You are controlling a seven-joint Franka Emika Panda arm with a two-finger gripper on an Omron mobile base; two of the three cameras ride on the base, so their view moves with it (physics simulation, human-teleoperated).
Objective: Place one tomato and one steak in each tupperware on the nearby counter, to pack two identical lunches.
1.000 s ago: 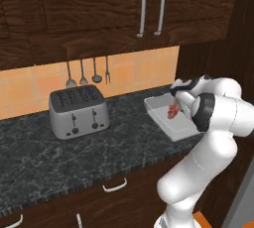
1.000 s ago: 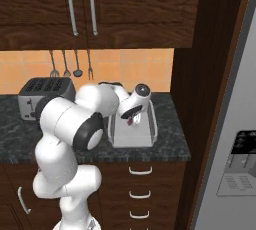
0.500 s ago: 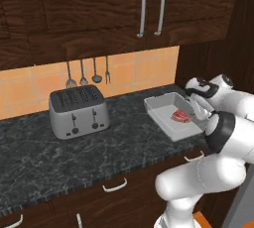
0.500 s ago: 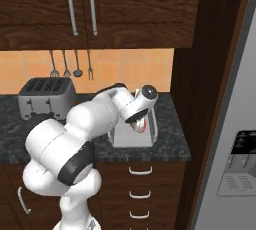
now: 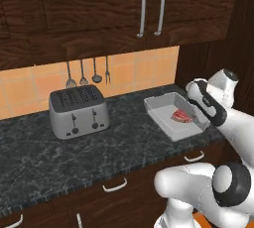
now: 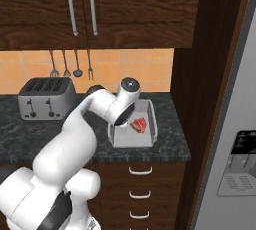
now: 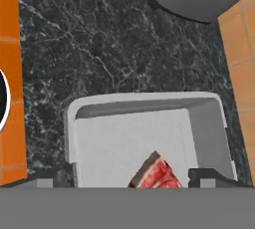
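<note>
Since the earlier frames the arm has swung rightward and lifted away from the tub, and the steak (image 5: 182,116) that was between the fingers a second ago now lies loose inside the tupperware (image 5: 163,118). One tupperware can be counted, one steak in it, and one silver toaster (image 5: 78,110) standing well to the left on the counter (image 5: 124,147). Four utensils (image 5: 87,74) hang in a row on the orange tiled wall behind the toaster. In the hand view the gripper (image 7: 132,177) hovers above the tub with its two dark tips set wide apart, one over each side wall, clamping nothing; the steak sits between them but below, on the tub floor. From the base views the tupperware lies at the right end of the counter, near the dark wooden side panel, its long axis running from the near edge of the counter toward the back wall and turned slightly to the left. Its steak rests in the near right part of the tub, close to the right wall, red with pale streaks; which way its long axis runs is hard to tell. Above the counter, two upper cabinet doors carry one long silver handle each.
</note>
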